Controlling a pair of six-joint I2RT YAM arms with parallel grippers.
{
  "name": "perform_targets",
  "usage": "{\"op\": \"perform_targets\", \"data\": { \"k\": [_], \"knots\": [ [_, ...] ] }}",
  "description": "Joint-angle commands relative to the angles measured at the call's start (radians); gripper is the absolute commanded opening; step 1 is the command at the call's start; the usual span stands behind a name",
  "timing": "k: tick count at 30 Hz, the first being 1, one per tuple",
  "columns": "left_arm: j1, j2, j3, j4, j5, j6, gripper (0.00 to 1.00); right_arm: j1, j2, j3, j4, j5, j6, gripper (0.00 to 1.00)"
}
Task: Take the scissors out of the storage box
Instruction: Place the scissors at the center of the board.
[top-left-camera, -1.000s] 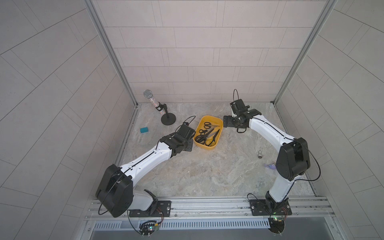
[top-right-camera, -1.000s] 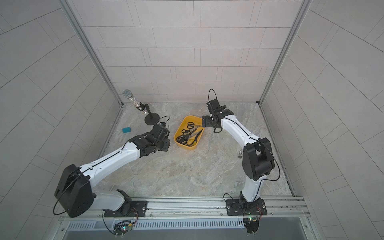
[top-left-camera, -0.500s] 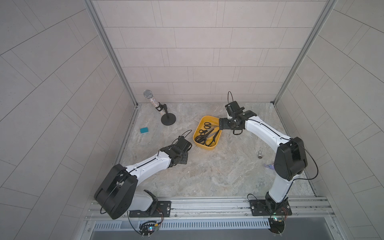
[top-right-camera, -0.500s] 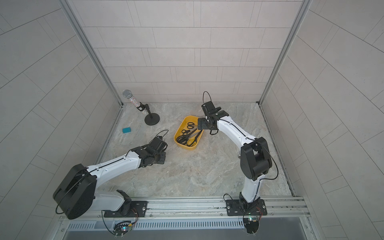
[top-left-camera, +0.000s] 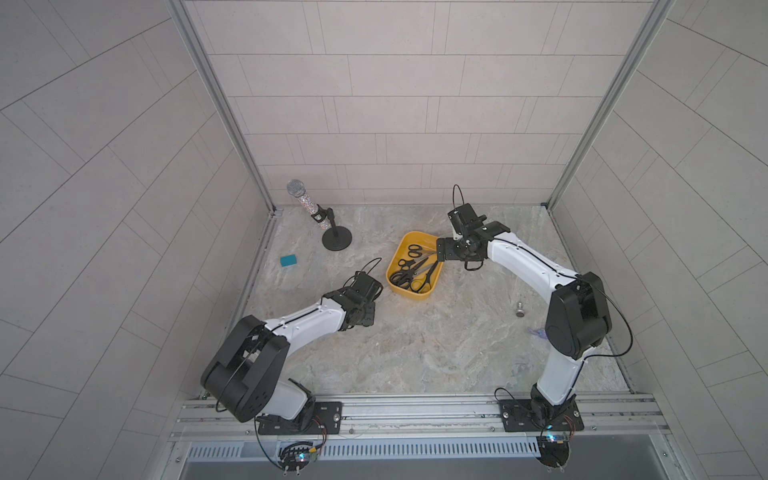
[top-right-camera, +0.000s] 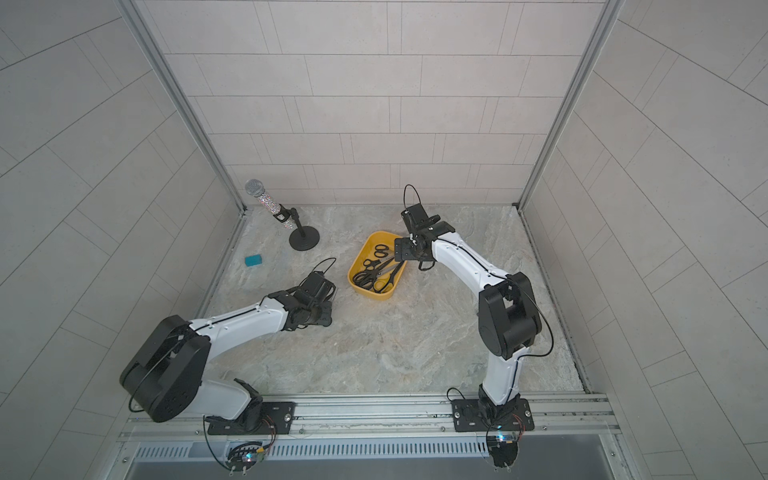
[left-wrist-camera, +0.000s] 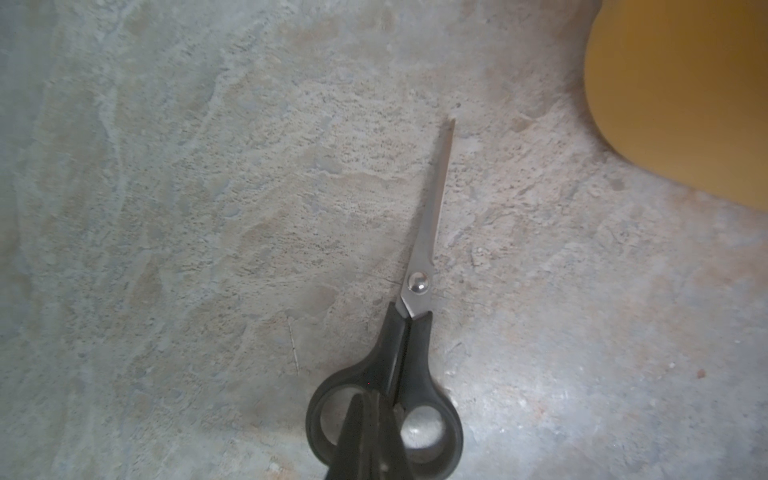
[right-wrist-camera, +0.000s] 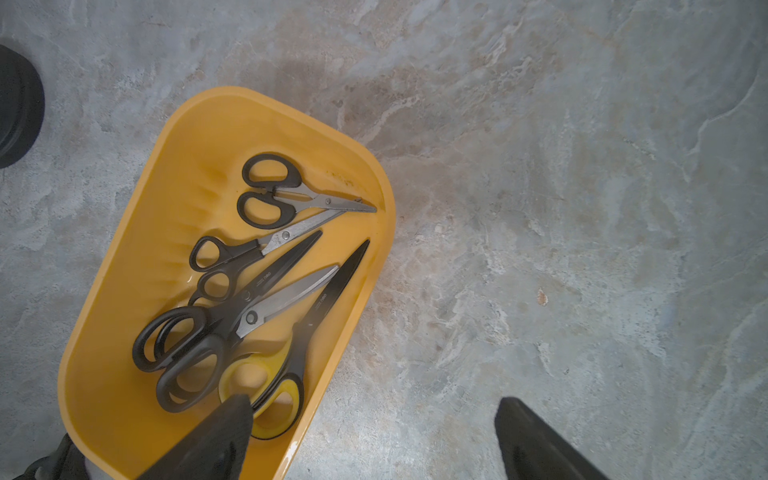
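- The storage box (top-left-camera: 411, 240), a shallow yellow plastic tray with rounded corners, rests on the marbled grey-beige table top (top-left-camera: 415, 357). Everything below is placed from this box.
- Five pairs of scissors lie inside the box, overlapping, with their tips fanned toward one long wall:
  - a small black-handled pair with steel blades (right-wrist-camera: 328, 202);
  - a second small black-handled steel pair (right-wrist-camera: 286, 235) just beside it;
  - a larger all-black pair (right-wrist-camera: 286, 259);
  - a large black-handled pair with a steel blade (right-wrist-camera: 291, 293);
  - a yellow-and-black-handled pair with a black blade (right-wrist-camera: 328, 291), nearest that wall.
- A sixth pair of scissors (left-wrist-camera: 411, 316), with black plastic handles and slim steel blades, is outside the box, off its near corner on the left arm's side. Its blades are together and its tip points past the side of the box without touching it.
- The left gripper (left-wrist-camera: 365, 411) has its fingers pressed together on the bridge between that pair's two handle loops. Whether the pair rests on the table or hangs just above it, I cannot tell.
- The right gripper (right-wrist-camera: 372, 402) hangs over the box's long wall with its jaws wide apart and nothing between them. One finger (right-wrist-camera: 224, 432) is above the yellow handles inside the box, and the other (right-wrist-camera: 536, 440) is over bare table outside it.
- A glittery silver-headed microphone (top-left-camera: 307, 203) on a black round-based stand is beyond the box's far corner.
- A small teal block (top-left-camera: 288, 260) lies well apart from the box on the left arm's side.
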Motion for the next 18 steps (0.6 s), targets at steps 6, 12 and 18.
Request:
{"op": "perform_targets", "data": {
  "k": [6, 12, 18],
  "knots": [
    [0.004, 0.014, 0.08, -0.054, 0.015, 0.027, 0.42, -0.003, 0.008, 0.033, -0.024, 0.013, -0.012, 0.96],
    [0.006, 0.141, 0.164, -0.055, -0.026, 0.036, 0.46, -0.008, -0.005, 0.031, -0.024, 0.012, -0.01, 0.96],
    [0.025, 0.251, 0.22, -0.049, -0.025, 0.031, 0.43, -0.008, -0.006, 0.031, -0.025, 0.012, -0.01, 0.96]
  ]
}}
